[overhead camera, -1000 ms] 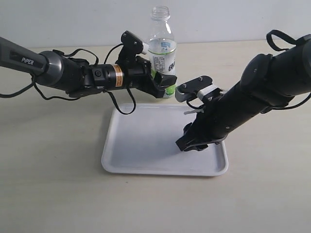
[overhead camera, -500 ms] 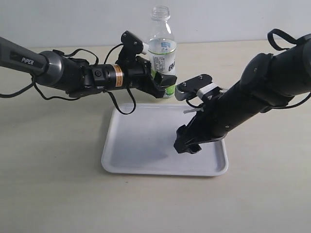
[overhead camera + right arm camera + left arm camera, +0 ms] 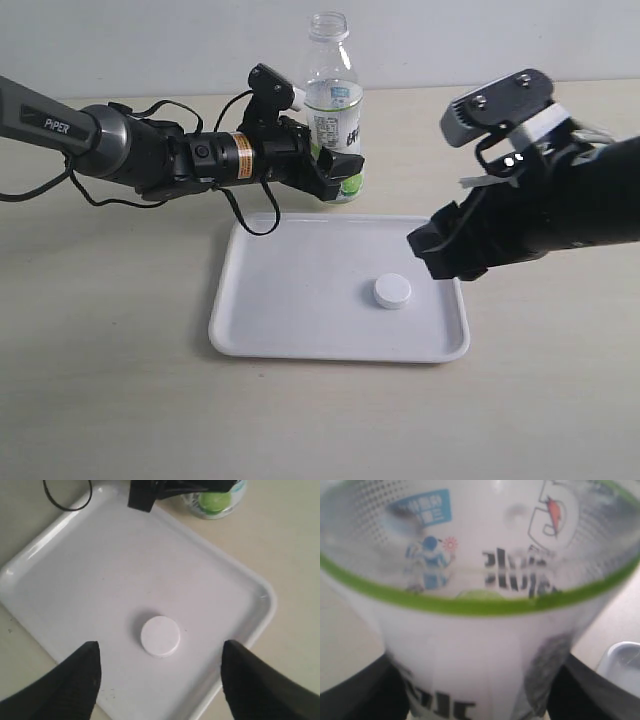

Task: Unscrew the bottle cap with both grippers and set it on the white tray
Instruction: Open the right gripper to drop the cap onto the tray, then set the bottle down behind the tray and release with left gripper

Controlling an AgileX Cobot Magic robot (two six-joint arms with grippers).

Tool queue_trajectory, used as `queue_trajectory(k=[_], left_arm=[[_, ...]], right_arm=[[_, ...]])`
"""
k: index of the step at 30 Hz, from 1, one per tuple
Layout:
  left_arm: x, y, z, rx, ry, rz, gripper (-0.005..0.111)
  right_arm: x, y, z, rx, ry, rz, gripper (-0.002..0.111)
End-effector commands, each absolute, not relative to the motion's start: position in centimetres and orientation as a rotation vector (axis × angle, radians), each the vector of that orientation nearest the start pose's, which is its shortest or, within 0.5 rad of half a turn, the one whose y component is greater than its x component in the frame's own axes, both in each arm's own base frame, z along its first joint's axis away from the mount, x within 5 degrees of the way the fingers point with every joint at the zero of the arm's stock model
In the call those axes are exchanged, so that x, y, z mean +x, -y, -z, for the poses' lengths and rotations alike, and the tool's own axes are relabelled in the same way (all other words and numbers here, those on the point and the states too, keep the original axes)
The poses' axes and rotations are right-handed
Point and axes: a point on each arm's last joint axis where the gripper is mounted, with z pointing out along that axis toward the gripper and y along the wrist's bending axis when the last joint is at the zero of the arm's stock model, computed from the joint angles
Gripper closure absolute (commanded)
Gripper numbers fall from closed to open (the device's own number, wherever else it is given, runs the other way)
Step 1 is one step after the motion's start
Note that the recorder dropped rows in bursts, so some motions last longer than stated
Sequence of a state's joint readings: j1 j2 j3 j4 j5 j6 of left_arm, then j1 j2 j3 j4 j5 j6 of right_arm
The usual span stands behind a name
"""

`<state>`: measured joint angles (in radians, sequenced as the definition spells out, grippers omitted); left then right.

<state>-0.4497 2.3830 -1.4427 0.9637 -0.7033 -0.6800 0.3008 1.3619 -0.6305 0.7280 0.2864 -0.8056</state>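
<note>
So, my black right gripper (image 3: 445, 250) has opened and lifted away, leaving the small round white plastic cap (image 3: 392, 291) lying on the glossy white rectangular tray (image 3: 290, 285), while my left gripper (image 3: 335, 170) clamps the clear labelled plastic bottle (image 3: 333, 100) just beyond the tray, so placement looks done.

The cap (image 3: 392, 291) is plain white. The tray (image 3: 270, 300) is white too, and shiny. The bottle (image 3: 332, 75) is clear, so you can see right through it. Its label (image 3: 340, 125) is white with black letters, a green line and green limes. It also has a blue patch, a little blue figure and a small red-orange splash. The left tool (image 3: 340, 172) is black. Its arm (image 3: 120, 140) is dark grey with white letters, an orange band (image 3: 241, 157) and black cables. The right tool (image 3: 437, 252) is black. The box (image 3: 497, 105) on its arm is grey with white bits. The bench (image 3: 110, 400) is pale beige. The wall (image 3: 150, 40) is light grey.
</note>
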Motion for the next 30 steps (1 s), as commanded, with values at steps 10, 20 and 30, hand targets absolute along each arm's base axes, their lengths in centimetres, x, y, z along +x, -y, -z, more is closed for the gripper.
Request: queue_trajectory(k=[10,20,30], left_arm=[[41.5,25.5,-9.3,0.924,-1.712,0.764,0.075],[41.4,25.5,-9.3,0.941,-1.704,0.755,0.018],[41.1,25.1,-9.6,1.066,-1.698,0.756,0.011]], right_arm=[[18.2,-6.7,-22.6,-0.405,-2.183,-0.278,0.047],[18.2,-6.6,-22.6,-0.402,-2.179,-0.274,0.047],[18.3,-6.6,-22.6,-0.404,-2.171,-0.264,0.047]])
